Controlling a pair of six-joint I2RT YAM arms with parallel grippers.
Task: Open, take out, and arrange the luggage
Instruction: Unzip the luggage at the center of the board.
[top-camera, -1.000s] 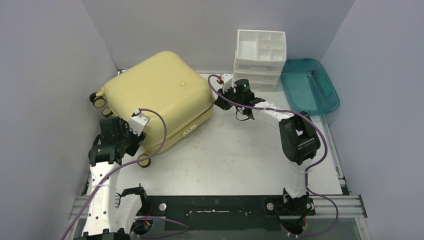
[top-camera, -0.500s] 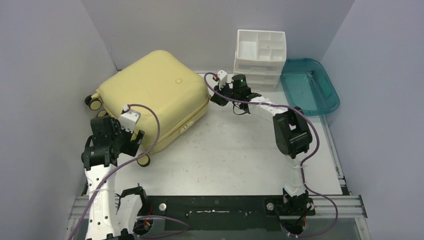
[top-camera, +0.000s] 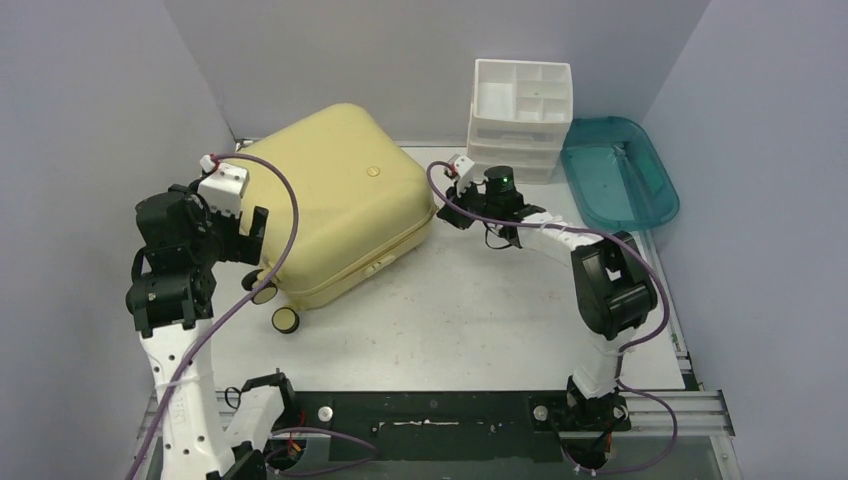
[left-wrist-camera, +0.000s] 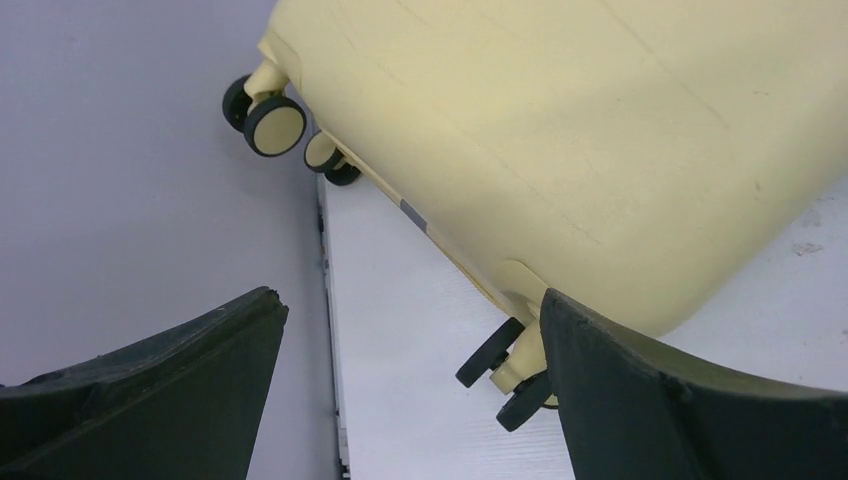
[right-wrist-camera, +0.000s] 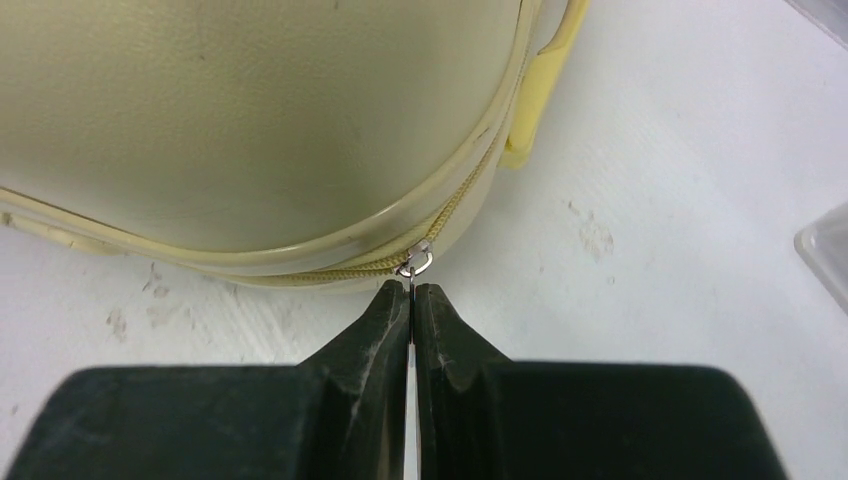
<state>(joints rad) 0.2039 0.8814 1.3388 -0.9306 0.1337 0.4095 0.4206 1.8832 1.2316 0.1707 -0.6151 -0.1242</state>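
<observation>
Left gripper (left-wrist-camera: 410, 305) has backed off, fingers spread; right gripper (right-wrist-camera: 412, 290) pinches the zipper pull (right-wrist-camera: 415, 262). I see pale-yellow luggage (top-camera: 330, 210) lying shut, back-left on the table (top-camera: 450, 300), wheels (top-camera: 285, 320) leftward, long axis crosswise.

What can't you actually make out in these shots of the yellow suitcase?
- Inside of the luggage: every view, its closed shell hides it.
- Tab of the zipper pull: right wrist view, the shut right gripper covers most of it.
- Drawers of the white organizer: top view, their fronts hide the contents.
</observation>
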